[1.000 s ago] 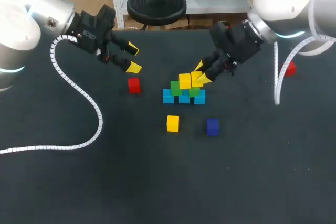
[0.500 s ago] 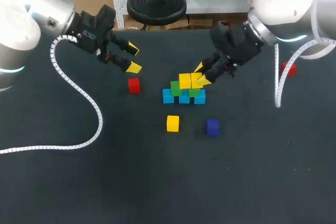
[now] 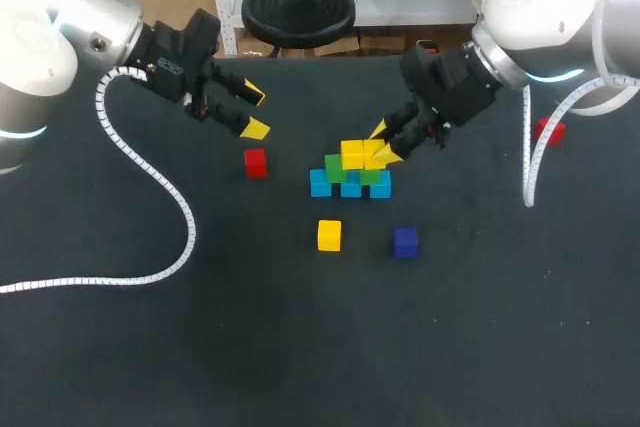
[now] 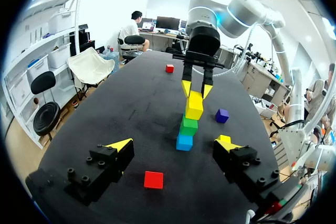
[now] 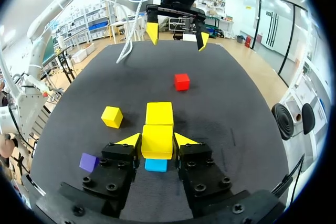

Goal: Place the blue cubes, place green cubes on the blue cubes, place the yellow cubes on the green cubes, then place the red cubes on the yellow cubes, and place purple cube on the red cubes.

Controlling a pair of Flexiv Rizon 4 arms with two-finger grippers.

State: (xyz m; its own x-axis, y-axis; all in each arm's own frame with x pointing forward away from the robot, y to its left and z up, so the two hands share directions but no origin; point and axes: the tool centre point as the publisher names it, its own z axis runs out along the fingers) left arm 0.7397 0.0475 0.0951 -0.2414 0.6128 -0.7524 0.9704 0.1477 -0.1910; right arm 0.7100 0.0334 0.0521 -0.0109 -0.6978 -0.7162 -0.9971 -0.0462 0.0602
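Yellow plastic cube pinched in right pincer, over green cube of the stack; left pincer spread, near small red cube.

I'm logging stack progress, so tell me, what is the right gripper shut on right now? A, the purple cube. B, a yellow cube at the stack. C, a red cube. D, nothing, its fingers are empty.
B: in the right wrist view the right gripper has a finger against each side of a yellow cube at the stack, while the purple cube and a red cube lie loose on the table.
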